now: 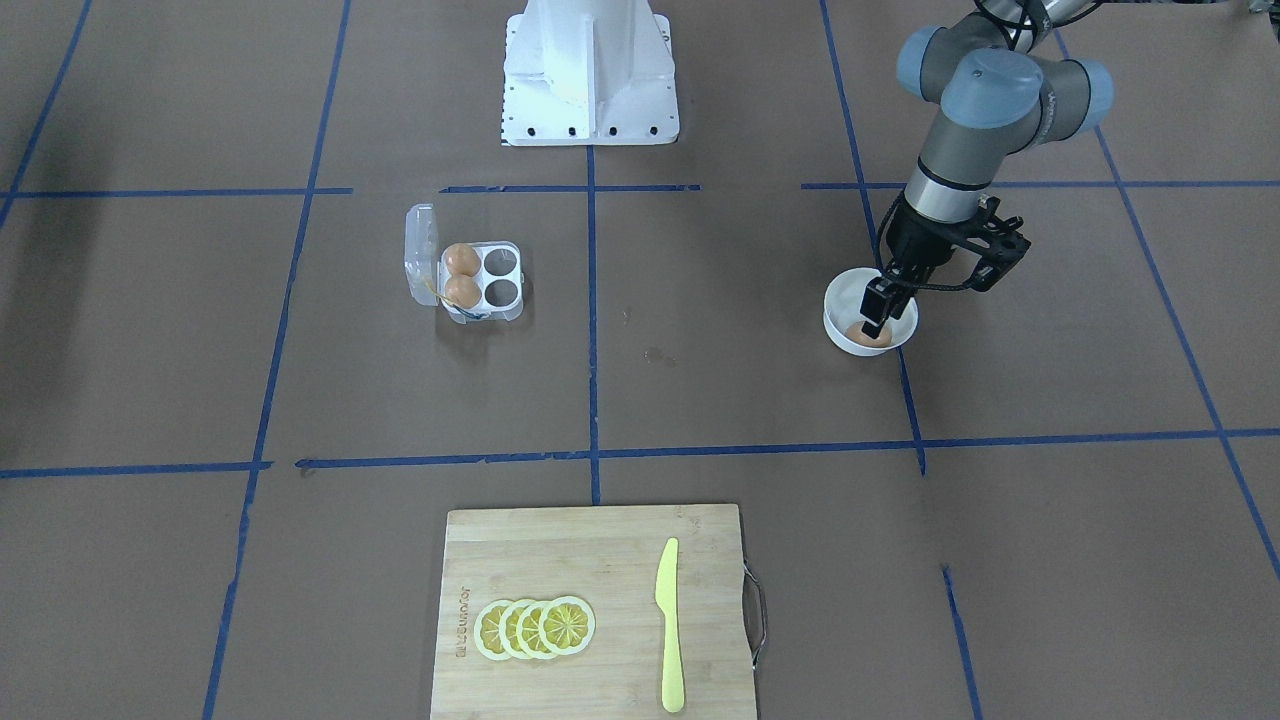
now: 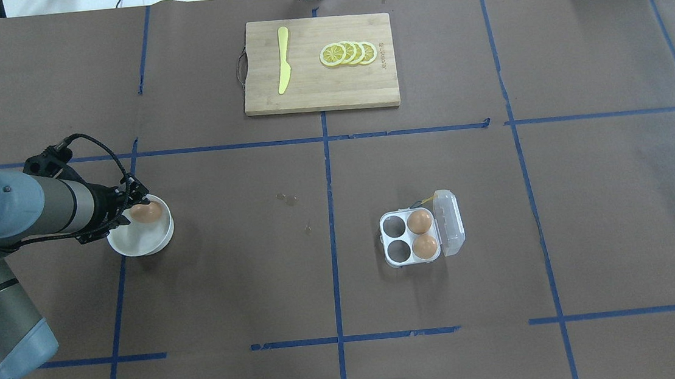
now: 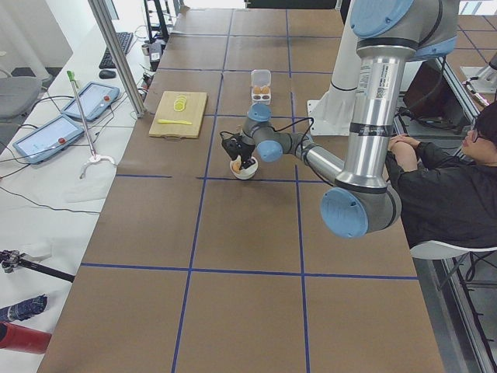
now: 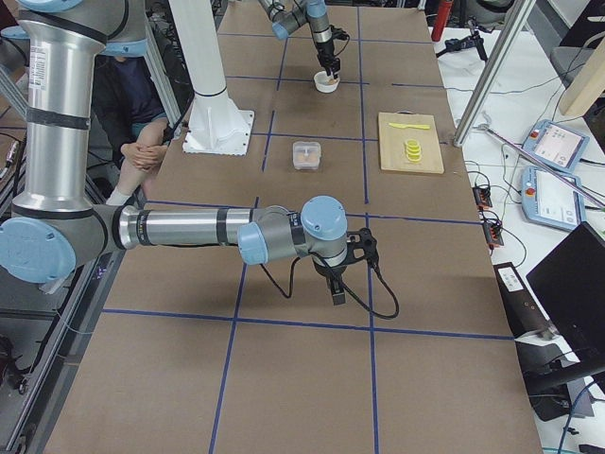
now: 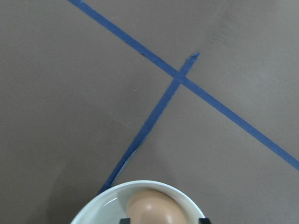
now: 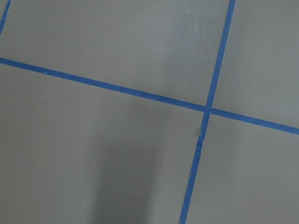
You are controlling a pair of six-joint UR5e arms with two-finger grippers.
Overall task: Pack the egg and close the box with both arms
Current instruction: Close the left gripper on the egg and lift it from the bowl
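An orange-brown egg (image 1: 868,337) lies in a round white bowl (image 1: 835,300). My left gripper (image 1: 875,325) reaches down into the bowl with its jaws close against the egg's sides. The left wrist view shows the egg (image 5: 154,207) between two black fingertips at the bottom edge. The box (image 1: 510,300) stands open, with its clear lid (image 1: 420,250) folded back. Two eggs (image 1: 461,258) (image 1: 461,291) fill the cells by the lid, and the other two cells are bare. My right gripper (image 4: 337,293) hangs over bare table, and I cannot tell its state.
A wooden cutting board (image 1: 590,610) holds lemon slices (image 1: 535,628) and a yellow knife (image 1: 668,625) at the operators' side. The white pedestal base (image 1: 590,75) stands at the robot's side. Blue tape lines cross the brown table.
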